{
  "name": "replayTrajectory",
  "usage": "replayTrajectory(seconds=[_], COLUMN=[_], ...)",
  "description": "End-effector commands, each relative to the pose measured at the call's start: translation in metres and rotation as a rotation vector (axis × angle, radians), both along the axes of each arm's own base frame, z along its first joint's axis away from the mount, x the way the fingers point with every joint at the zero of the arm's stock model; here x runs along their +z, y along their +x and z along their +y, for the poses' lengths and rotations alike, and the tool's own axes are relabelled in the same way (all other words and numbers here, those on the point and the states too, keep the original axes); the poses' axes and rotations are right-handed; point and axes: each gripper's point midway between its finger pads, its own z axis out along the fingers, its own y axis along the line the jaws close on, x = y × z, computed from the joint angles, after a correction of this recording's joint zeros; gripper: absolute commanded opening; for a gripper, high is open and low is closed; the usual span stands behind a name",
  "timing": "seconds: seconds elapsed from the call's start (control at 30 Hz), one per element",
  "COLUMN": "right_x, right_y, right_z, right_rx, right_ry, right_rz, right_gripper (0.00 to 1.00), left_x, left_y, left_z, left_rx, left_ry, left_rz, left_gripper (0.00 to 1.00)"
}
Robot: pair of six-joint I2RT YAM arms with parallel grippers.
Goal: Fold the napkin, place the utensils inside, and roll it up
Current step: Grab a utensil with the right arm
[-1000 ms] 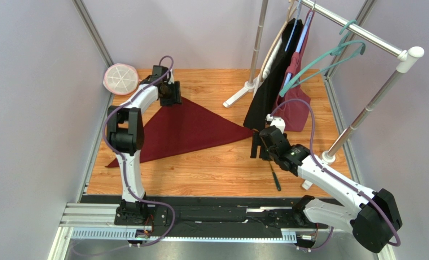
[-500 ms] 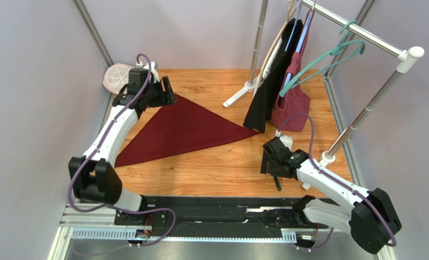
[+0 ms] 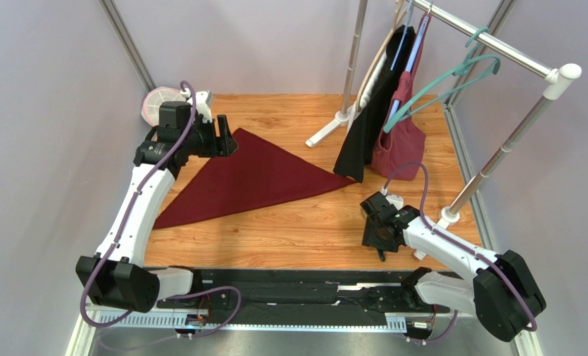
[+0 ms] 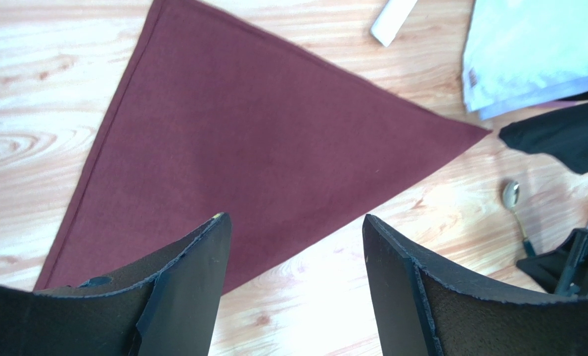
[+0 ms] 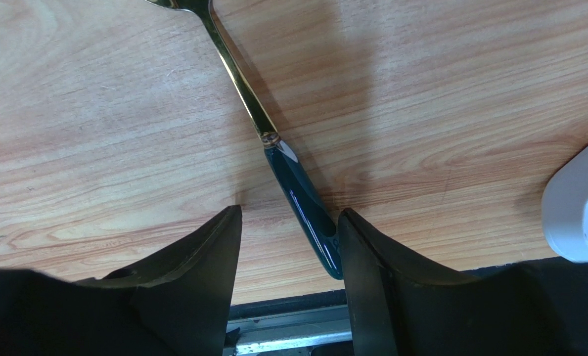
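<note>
2 white arms [image 3: 137, 211] with black joints [image 3: 118, 282] carry purple cables [image 3: 424, 189]; left pincer [image 4: 293, 222] and right pincer [image 5: 289, 215] are black.

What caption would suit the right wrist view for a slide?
Right gripper poised over the utensil on the wooden table, its open fingers on either side of the dark handle.

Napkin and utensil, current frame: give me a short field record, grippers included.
napkin: dark red, folded into a triangle, lying flat on the table
utensil: one in view, gold head, dark handle, on bare wood right of the napkin, apart from it
left gripper: open, empty, up by the napkin's far corner
right gripper: open, low over the wood, fingers astride the utensil's handle, not clamped
progress: fold done; utensil not yet on the cloth
</note>
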Motion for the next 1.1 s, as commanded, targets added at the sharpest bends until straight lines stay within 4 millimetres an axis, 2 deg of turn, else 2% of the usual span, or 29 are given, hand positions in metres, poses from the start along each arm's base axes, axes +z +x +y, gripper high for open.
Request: replayTrajectory(seconds=[0.0,0.1,0.2,0.23,0.4,0.5,0.53,0.63,0.67,0.73,0.77,0.8,0.87,0.9,1.07], right_x=[-0.001,-0.006,-0.011,-0.012,-0.013,-0.010,-0.011,-0.003,-0.002,0.015,0.020,0.036,0.044,0.058,0.073], right_y=[0.002,0.001,-0.001,-0.002,-0.001,0.003,0.002,0.004,0.000,0.008,0.002,0.010,0.008,0.013,0.020], right_z=[-0.001,0.002,0.009,0.011,0.029,0.043,0.047,0.066,0.075,0.098,0.113,0.130,0.151,0.169,0.222], right_rx=[-0.032,-0.012,0.021,0.039,0.099,0.144,0.161,0.237,0.277,0.359,0.439,0.506,0.617,0.673,1.098], right_ry=[-0.005,-0.008,0.011,0.020,0.094,0.119,0.119,0.118,0.111,0.132,0.135,0.153,0.156,0.184,0.144], right_rz=[0.016,0.048,0.084,0.090,0.101,0.095,0.104,0.087,0.097,0.049,0.040,-0.002,-0.014,-0.048,-0.156], right_gripper=[0.55,0.50,0.40,0.33,0.24,0.12,0.01,0.00,0.00,0.00,0.00,0.00,0.00,0.00,0.00], left_x=[-0.012,-0.015,-0.018,-0.016,-0.013,-0.013,-0.013,-0.012,-0.011,-0.011,-0.011,-0.011,-0.011,-0.011,-0.009], left_y=[-0.002,-0.002,-0.004,-0.005,-0.007,-0.008,-0.009,-0.010,-0.010,-0.010,-0.011,-0.011,-0.011,-0.011,-0.012], left_z=[0.002,0.002,0.007,0.010,0.016,0.015,0.015,0.015,0.016,0.016,0.016,0.016,0.016,0.015,0.018], left_rx=[-0.027,-0.037,-0.029,-0.020,0.000,-0.006,-0.007,-0.006,-0.005,-0.002,-0.002,-0.003,-0.004,-0.006,0.001], left_ry=[0.010,-0.003,0.005,0.008,0.005,-0.003,-0.006,-0.009,-0.008,-0.010,-0.010,-0.010,-0.013,-0.016,-0.010], left_rz=[0.019,0.028,0.029,0.021,0.004,0.003,0.004,0.000,-0.002,-0.004,-0.005,-0.006,-0.004,-0.005,-0.014], left_gripper=[0.74,0.74,0.74,0.74,0.74,0.74,0.74,0.74,0.74,0.74,0.74,0.74,0.74,0.74,0.74])
